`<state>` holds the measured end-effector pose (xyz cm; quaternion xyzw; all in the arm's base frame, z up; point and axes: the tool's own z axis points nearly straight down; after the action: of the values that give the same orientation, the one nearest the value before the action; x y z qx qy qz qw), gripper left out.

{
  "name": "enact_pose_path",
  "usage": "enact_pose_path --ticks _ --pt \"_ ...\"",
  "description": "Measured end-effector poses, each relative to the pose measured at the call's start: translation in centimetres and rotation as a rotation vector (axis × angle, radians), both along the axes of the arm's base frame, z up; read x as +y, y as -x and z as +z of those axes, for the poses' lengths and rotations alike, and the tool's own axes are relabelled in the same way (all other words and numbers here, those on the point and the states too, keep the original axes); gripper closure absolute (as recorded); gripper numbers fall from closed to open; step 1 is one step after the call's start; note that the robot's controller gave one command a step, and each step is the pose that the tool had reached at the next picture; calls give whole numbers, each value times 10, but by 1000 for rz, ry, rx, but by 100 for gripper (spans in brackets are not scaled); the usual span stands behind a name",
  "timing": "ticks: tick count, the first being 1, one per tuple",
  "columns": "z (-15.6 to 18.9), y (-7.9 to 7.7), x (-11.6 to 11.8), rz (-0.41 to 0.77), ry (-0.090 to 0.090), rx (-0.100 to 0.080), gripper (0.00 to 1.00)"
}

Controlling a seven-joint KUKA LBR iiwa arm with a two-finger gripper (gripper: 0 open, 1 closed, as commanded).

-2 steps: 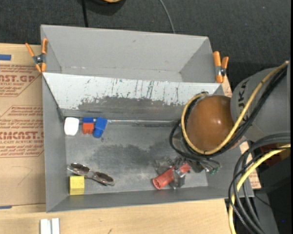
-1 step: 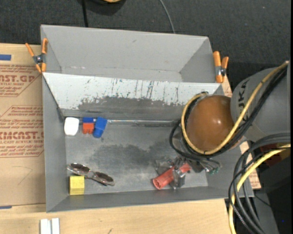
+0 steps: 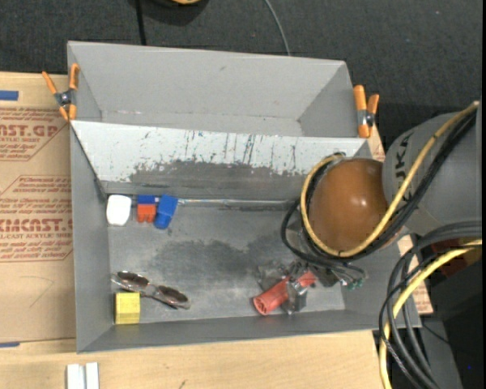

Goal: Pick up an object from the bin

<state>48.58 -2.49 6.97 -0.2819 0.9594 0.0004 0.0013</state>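
Observation:
My gripper [image 3: 295,293] is low in the bin's front right corner, mostly hidden under the arm's brown dome. It sits right on a red, roughly tube-shaped thing [image 3: 268,302] lying on the bin floor, whose left end pokes out toward the bin's middle. Another bit of red shows just right of the gripper. Whether the red thing is gripped cannot be made out.
A white cylinder [image 3: 118,210], a small red block [image 3: 147,212] and a blue block [image 3: 166,211] lie in a row at the back left. Sunglasses [image 3: 151,291] and a yellow cube [image 3: 127,307] lie at the front left. Black and yellow cables hang around the dome.

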Motion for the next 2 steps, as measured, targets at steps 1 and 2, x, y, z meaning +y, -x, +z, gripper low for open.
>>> enact_pose_path --ticks 1,2 --pt "0 0 0 0 0 0 100" --pt "0 0 0 0 0 0 100"
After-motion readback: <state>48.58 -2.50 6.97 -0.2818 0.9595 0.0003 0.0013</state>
